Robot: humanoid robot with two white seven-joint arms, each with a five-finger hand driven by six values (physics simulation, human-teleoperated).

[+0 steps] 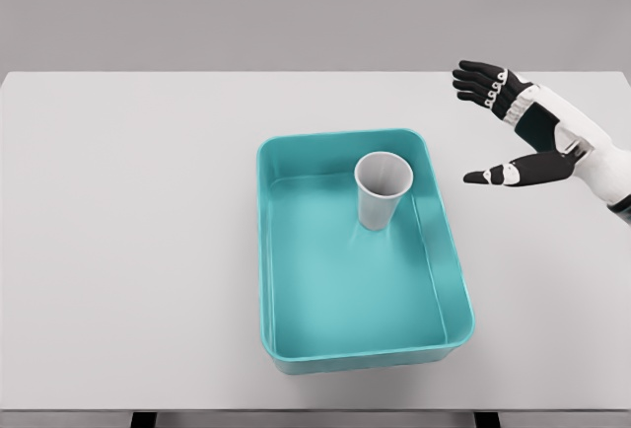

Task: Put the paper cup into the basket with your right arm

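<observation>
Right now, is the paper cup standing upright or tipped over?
Upright. The paper cup stands in the teal basket, open mouth facing up, base on the floor.

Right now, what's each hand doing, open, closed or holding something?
Right hand: open, fingers spread, holding nothing.
Left hand: not in view.

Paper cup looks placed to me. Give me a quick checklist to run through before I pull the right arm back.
1. Paper cup inside the teal basket: ok.
2. Cup upright, open end up: ok.
3. Right hand clear of the cup, to the basket's right, fingers spread and holding nothing: ok.
4. Cup standing free of the basket's right wall: cannot tell.
5. Basket wholly on the white table: ok.
6. Left arm position: cannot tell, out of view.
</observation>
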